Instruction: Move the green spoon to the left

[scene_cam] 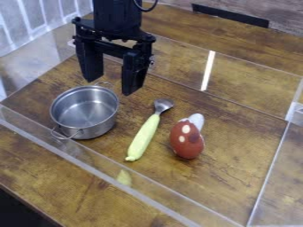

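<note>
1. Your gripper (110,78) hangs over the back-left part of the table, pointing straight down, with its two black fingers (134,75) spread wide apart and nothing between them. You can see bare wood through the gap.
2. Just below and in front of the fingers you have the round steel pot (84,112), standing upright and open, with a small handle at its lower left rim. The left finger's tip ends just above the pot's far rim in this view; whether it touches cannot be told.
3. Your green spoon (147,133) lies flat on the wooden table (225,106), just to the right of the pot and apart from it. Its yellow-green body runs from lower left to upper right, and its small grey metal end points up toward the gripper's right finger, though the two are clearly apart.
4. Right of the spoon, near but not touching, you have the red-brown and white mushroom-shaped toy (186,136), lying tilted with its pale end toward the back.
5. Around all of this runs a clear plastic barrier (267,182), with its edges visible along the front and right side.
</note>
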{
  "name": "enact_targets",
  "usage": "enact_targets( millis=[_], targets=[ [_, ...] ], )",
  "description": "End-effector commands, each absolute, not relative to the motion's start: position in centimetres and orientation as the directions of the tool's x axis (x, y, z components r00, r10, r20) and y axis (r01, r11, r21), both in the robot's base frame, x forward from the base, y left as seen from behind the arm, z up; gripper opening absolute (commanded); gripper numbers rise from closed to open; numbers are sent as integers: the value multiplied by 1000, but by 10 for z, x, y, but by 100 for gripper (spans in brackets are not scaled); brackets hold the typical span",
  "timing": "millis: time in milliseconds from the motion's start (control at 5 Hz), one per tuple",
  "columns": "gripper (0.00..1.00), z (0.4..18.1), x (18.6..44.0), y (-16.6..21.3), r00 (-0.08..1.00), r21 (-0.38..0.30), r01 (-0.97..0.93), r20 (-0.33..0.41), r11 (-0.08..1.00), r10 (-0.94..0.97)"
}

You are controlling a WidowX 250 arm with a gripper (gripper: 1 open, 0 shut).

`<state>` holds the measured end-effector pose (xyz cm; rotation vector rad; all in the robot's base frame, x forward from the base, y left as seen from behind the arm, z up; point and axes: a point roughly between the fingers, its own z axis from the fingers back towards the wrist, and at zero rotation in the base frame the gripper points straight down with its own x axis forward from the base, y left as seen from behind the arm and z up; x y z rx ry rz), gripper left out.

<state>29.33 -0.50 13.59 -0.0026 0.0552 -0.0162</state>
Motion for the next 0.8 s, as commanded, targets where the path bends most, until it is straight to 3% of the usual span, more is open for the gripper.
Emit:
enact_targets(
  millis=[0,400,600],
  targets=[
    [100,126,296,-10,997,-7,-32,-73,999,31],
    [100,113,306,-28,992,-26,111,-53,994,-112],
    [100,98,317,-36,994,-36,97,-48,995,-99]
  ],
)
